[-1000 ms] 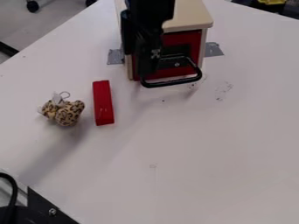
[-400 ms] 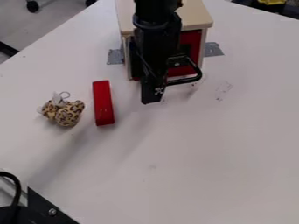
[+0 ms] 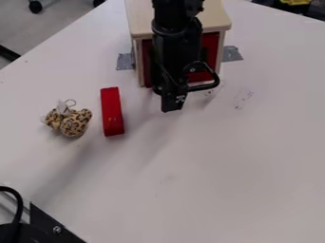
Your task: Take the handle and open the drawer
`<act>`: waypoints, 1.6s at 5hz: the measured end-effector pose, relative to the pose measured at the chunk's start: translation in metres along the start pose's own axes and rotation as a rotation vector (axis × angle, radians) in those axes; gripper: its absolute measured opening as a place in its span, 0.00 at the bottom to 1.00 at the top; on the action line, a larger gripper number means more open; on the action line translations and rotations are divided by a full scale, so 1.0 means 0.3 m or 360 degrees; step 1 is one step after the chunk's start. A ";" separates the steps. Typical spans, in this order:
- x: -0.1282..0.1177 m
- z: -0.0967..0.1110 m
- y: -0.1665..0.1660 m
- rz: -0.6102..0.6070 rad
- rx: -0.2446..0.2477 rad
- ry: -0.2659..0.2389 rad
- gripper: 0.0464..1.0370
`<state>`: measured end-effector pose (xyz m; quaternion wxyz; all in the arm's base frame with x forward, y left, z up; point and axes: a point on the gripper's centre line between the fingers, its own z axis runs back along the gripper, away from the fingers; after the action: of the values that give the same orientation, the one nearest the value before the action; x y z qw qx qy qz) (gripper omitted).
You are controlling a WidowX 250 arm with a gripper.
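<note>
Handle point(image 3: 206, 87): black, upper centre, on red drawer point(image 3: 212, 45); juts toward bottom edge, long axis crosswise, right end slightly higher. Gripper point(image 3: 173, 101): at handle's left; opening and hold cannot be told.

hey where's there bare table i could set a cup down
The widest bare patch of table lies in front of the gripper, right of the red block in the picture. Another lies below the leopard-print toy. It's crowded at the drawer handle, where the gripper hangs.
</note>
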<state>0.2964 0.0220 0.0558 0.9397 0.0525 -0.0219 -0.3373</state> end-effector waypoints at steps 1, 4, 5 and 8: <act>0.024 -0.003 -0.003 -0.0020 0.0007 -0.0007 0.96; 0.111 -0.048 0.004 -0.0045 0.0033 -0.0016 0.96; 0.125 -0.055 0.021 -0.0038 0.0086 -0.0016 0.96; 0.158 -0.115 0.028 -0.0082 0.0127 0.0028 0.67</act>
<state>0.3408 0.0013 0.0226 0.9281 0.0934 -0.0256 -0.3596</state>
